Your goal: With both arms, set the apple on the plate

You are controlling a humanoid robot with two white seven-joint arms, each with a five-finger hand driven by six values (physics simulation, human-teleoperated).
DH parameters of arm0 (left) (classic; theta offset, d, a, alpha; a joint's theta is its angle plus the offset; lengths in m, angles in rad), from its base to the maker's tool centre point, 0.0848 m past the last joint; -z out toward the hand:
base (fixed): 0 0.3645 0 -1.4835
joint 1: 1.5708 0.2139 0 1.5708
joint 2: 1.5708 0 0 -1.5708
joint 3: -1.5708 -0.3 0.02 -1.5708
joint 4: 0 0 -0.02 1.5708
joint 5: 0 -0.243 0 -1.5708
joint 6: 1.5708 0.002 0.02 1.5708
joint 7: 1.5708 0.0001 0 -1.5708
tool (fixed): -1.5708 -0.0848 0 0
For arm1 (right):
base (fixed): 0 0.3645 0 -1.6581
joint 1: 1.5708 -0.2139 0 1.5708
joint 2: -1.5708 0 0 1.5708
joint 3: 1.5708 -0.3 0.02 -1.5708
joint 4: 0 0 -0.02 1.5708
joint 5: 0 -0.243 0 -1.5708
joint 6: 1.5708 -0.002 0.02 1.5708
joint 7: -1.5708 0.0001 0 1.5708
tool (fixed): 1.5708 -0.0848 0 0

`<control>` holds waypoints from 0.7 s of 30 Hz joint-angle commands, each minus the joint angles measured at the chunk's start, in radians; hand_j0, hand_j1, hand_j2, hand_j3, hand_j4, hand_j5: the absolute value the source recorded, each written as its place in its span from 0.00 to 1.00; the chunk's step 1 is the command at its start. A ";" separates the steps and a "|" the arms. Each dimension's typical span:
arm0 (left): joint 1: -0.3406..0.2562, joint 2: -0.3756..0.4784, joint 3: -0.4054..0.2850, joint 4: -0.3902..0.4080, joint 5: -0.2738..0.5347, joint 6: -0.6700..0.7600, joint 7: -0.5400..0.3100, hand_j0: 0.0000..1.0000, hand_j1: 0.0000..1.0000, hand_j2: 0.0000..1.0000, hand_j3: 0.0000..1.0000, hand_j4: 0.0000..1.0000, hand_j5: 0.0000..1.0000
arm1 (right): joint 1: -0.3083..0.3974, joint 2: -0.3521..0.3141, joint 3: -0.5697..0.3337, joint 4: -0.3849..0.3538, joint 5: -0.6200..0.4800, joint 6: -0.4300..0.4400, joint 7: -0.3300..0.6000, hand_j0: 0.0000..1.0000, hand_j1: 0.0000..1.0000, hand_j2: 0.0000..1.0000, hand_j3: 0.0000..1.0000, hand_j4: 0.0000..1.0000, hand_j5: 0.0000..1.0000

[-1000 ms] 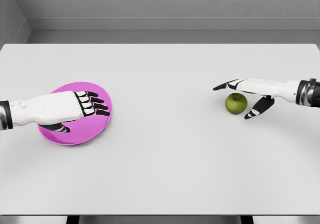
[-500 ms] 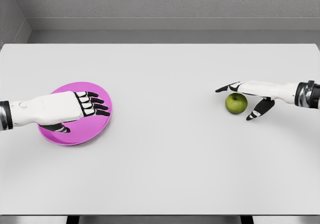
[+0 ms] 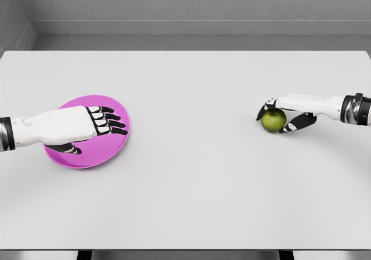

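Note:
A green apple (image 3: 273,120) sits on the white table at the right. My right hand (image 3: 280,116) reaches in from the right edge, with its fingers curled over the apple's top and far side and its thumb against the near side, so it is shut on the apple. A round pink plate (image 3: 116,106) lies at the left of the table. My left hand (image 3: 99,123) lies flat over the plate with fingers stretched out, and it hides much of the plate's middle.
The white table (image 3: 191,173) runs across the whole view, with a grey wall behind its far edge. Its front edge shows along the bottom of the picture.
The right hand's fingers and thumb, spread around the apple before, have closed onto it. The left hand and the plate have not moved.

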 commanded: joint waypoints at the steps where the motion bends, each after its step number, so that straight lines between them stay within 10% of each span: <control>1: 0.000 0.001 0.001 0.000 0.006 0.001 0.000 1.00 1.00 1.00 1.00 1.00 1.00 | 0.000 0.001 -0.002 -0.001 -0.007 0.002 0.000 0.47 0.47 0.47 0.47 0.47 0.47; 10: 0.000 0.001 0.001 0.000 0.006 0.001 0.000 1.00 1.00 1.00 1.00 1.00 1.00 | -0.020 0.013 -0.018 -0.079 -0.112 0.002 0.000 0.44 0.44 0.44 0.44 0.44 0.44; 21: 0.000 0.001 0.001 0.000 0.006 0.001 0.000 1.00 1.00 1.00 1.00 1.00 1.00 | -0.081 0.222 0.119 -0.154 -0.100 0.002 0.000 0.47 0.47 0.47 0.47 0.47 0.47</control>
